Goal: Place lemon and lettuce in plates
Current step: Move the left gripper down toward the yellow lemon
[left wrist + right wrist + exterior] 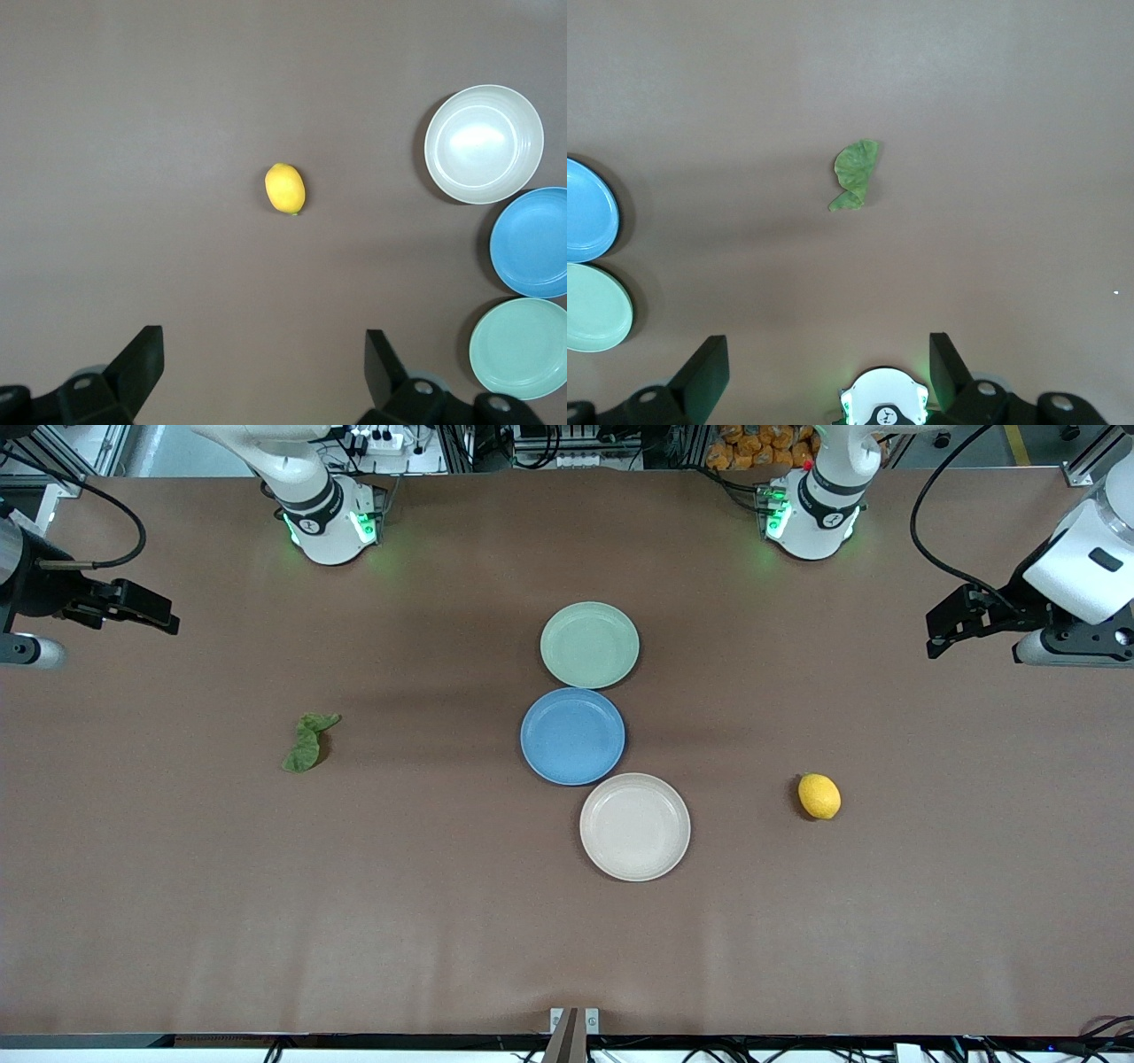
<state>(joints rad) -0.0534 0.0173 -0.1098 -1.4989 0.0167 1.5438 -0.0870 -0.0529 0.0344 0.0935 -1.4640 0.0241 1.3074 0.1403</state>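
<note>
Bright yellow on brown: the lemon [819, 795] sits alone on the table [177, 886] toward the left arm's end, a little nearer the front camera than the blue plate [572, 736] and about level with the beige-cream plate [634, 826], well apart from both. Toward the right arm's end lies the lettuce [308, 741], a crumpled dark green leaf with its long axis running roughly from the robots' side toward the camera, about level with the blue plate. Down the middle run three plates in a line, the pale green plate [589, 645] closest to the bases, all of them bare. The left gripper [264, 359] hangs high over its end of the table, jaws spread wide and empty, the lemon straight ahead of it in its wrist view. The right gripper [829, 361] mirrors it over the lettuce's end, wide open, nothing held. So each arm looks to have its own item nearest; nothing has been picked up yet.
</note>
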